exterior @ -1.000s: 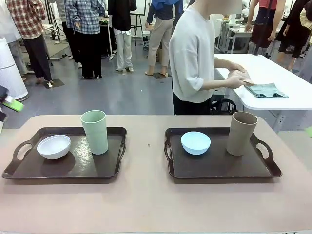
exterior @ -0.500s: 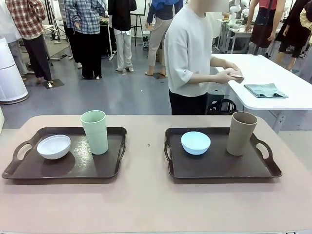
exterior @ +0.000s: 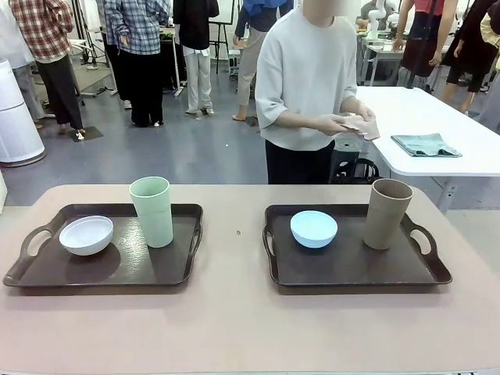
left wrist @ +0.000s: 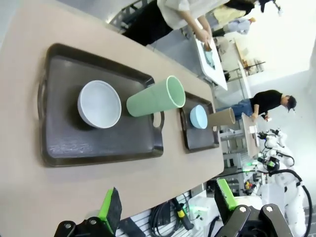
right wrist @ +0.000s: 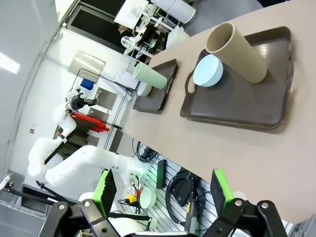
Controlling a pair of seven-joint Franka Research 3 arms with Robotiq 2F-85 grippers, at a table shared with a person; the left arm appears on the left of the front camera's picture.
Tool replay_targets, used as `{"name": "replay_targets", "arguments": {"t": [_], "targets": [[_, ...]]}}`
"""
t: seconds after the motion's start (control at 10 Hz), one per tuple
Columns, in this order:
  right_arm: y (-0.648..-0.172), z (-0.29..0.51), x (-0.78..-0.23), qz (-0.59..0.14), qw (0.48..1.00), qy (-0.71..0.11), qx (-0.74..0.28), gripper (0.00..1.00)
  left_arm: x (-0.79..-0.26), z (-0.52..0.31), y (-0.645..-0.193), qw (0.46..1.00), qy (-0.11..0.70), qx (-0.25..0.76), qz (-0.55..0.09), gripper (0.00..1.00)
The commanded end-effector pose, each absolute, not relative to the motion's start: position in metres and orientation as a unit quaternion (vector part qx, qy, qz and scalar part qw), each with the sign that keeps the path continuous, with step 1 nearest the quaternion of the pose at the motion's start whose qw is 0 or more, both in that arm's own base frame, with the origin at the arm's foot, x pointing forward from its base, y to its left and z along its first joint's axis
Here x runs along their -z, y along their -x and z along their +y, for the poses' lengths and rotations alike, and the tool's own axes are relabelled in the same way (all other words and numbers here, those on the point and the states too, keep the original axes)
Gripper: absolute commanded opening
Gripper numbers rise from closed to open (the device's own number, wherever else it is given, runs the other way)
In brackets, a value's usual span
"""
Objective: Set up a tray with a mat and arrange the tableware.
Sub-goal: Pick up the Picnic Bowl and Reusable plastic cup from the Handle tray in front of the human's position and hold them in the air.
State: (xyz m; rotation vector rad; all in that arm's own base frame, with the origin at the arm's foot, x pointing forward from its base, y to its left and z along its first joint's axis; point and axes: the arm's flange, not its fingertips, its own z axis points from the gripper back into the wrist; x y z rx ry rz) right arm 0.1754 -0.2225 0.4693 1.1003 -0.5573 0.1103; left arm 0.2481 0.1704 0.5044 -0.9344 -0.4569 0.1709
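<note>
Two dark brown trays lie on the tan table. The left tray [exterior: 47,269] carries a white bowl [exterior: 86,234] and a pale green tumbler [exterior: 152,211]. On the right tray [exterior: 351,266] stand a light blue bowl [exterior: 313,228] and a tan tumbler [exterior: 387,213]. At the far side a person holds a folded pinkish mat [exterior: 362,125] in both hands. My left gripper [left wrist: 168,205] hangs open above the table's near edge, looking over the left tray [left wrist: 98,143]. My right gripper [right wrist: 163,190] is open too, back from the right tray [right wrist: 247,103]. Neither holds anything.
A folded teal cloth [exterior: 426,144] lies on a white side table [exterior: 469,160] behind the person. A strip of bare tabletop [exterior: 234,258] separates the trays. Several people stand far back. The left arm [right wrist: 84,158] shows in the right wrist view.
The person has turned from the white side table towards my table, bringing the folded mat. The green fingertips at the front view's side edges have drawn back past them.
</note>
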Motion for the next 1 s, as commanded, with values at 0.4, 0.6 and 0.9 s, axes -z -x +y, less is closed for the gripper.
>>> {"name": "replay_targets", "arguments": {"t": [0.4, 0.6, 0.9], "targets": [[-0.1754, -0.2225, -0.4693, -0.261, 0.814, -0.516, -0.052, 1.00, -0.5110, 0.1746, -0.2410, 0.858, 0.449, -0.085, -0.233, 1.00], [-0.1754, -0.2225, -0.4693, -0.261, 0.814, -0.516, -0.052, 1.00, -0.5110, 0.1746, -0.2410, 0.858, 0.449, -0.085, -0.233, 1.00], [-0.1754, -0.2225, -0.4693, -0.261, 0.814, -0.516, -0.052, 1.00, -0.5110, 0.1746, -0.2410, 0.858, 0.449, -0.085, -0.233, 1.00]]}}
